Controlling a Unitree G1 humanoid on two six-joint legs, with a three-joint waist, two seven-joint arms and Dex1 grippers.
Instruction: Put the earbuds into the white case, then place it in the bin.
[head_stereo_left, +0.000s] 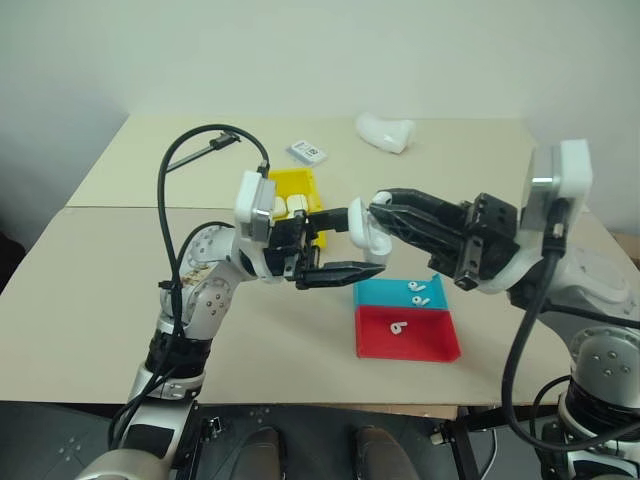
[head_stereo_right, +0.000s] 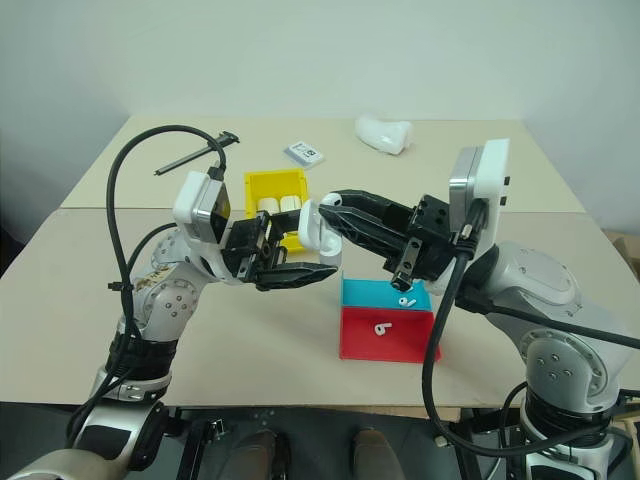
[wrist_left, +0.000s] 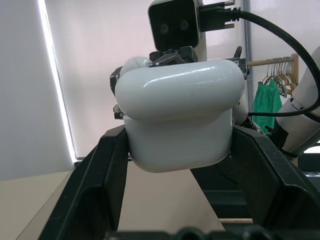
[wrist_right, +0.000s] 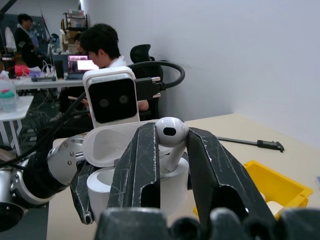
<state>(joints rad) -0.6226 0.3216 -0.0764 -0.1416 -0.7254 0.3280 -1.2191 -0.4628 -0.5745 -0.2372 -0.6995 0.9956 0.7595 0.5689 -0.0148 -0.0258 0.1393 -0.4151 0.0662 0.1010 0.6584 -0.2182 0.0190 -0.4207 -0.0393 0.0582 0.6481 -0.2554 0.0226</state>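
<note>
White and glossy, the white case (wrist_left: 180, 115) sits open-lidded, clamped in the left end effector (head_stereo_left: 335, 245) above the worktop (head_stereo_left: 100, 300) beside the yellow bin (head_stereo_left: 290, 190), while the right end effector (wrist_right: 170, 150) pinches an earbud (wrist_right: 171, 132) just over the case, judged ready for lowering into its socket.

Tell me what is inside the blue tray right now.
Two white earbuds lie in the blue tray, seen from the left eye view. From the right eye view, the right gripper and its arm cover part of the tray, so its far side cannot be checked there.
</note>
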